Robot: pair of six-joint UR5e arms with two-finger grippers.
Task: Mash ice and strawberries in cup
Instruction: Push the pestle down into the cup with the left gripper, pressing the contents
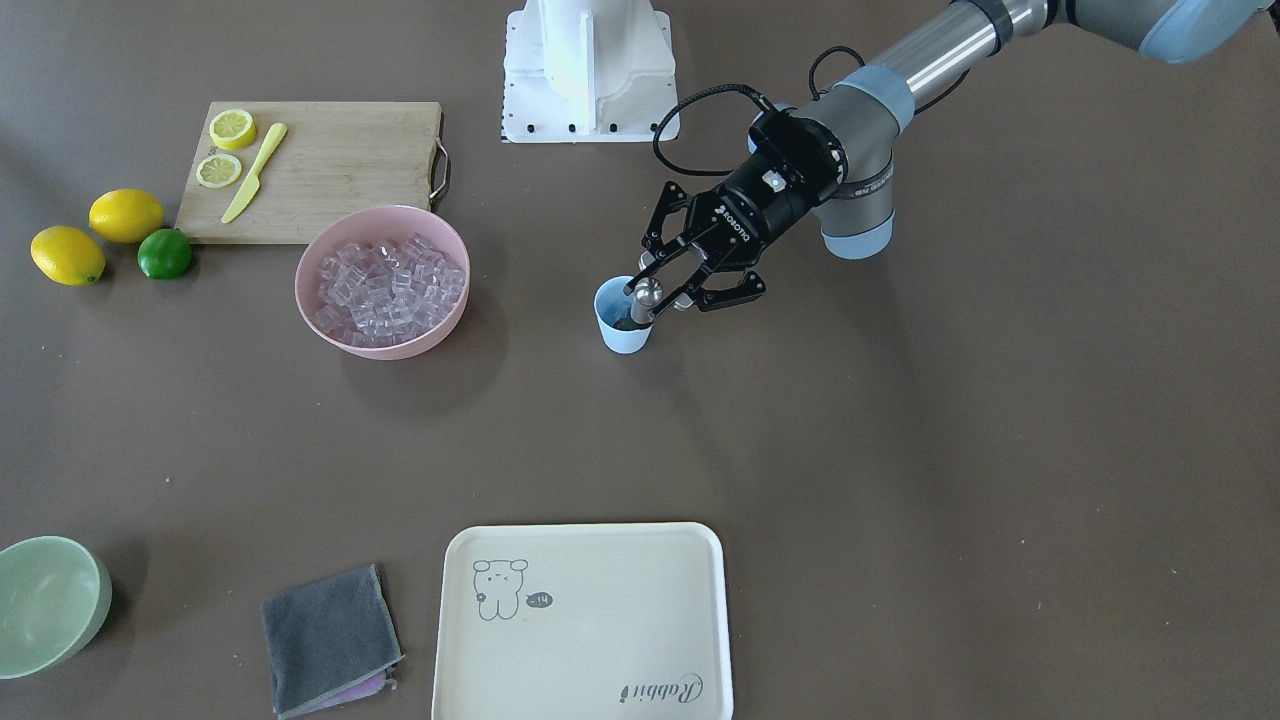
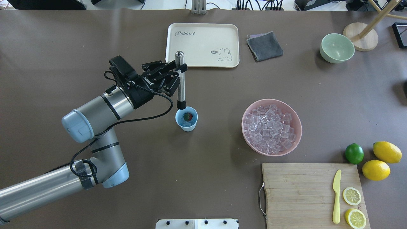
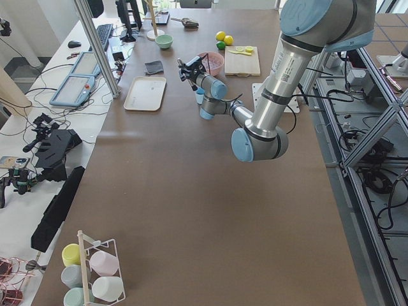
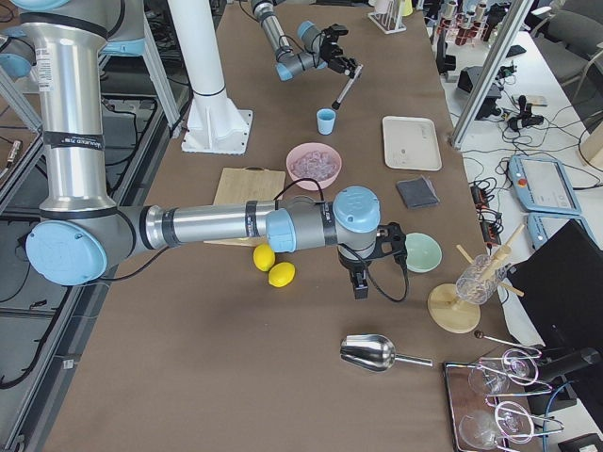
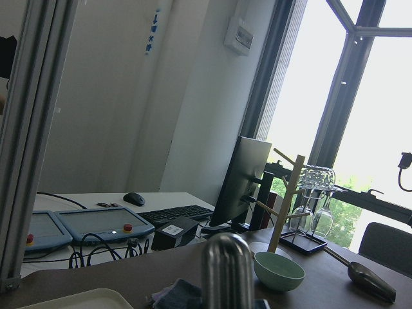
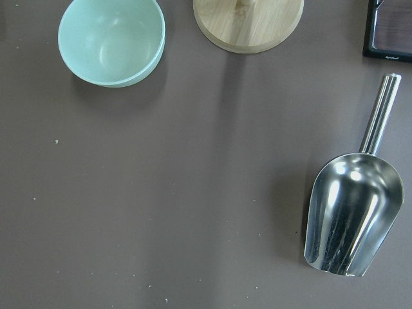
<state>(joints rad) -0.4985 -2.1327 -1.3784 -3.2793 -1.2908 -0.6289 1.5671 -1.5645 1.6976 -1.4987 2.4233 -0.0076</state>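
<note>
Bright window (image 5: pixel 380 116), brown tabletop (image 2: pixel 63 38)

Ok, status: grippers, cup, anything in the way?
Left gripper shut on muddler, tip at cup mouth. Right gripper far off, open. Strawberry in cup; pink bowl of ice stands apart.

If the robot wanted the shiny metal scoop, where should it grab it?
Probably by the thin straight handle of the scoop, from straight above, fingers across its width. The scoop lies flat on the table, and its rounded end looks too wide to pinch.
</note>
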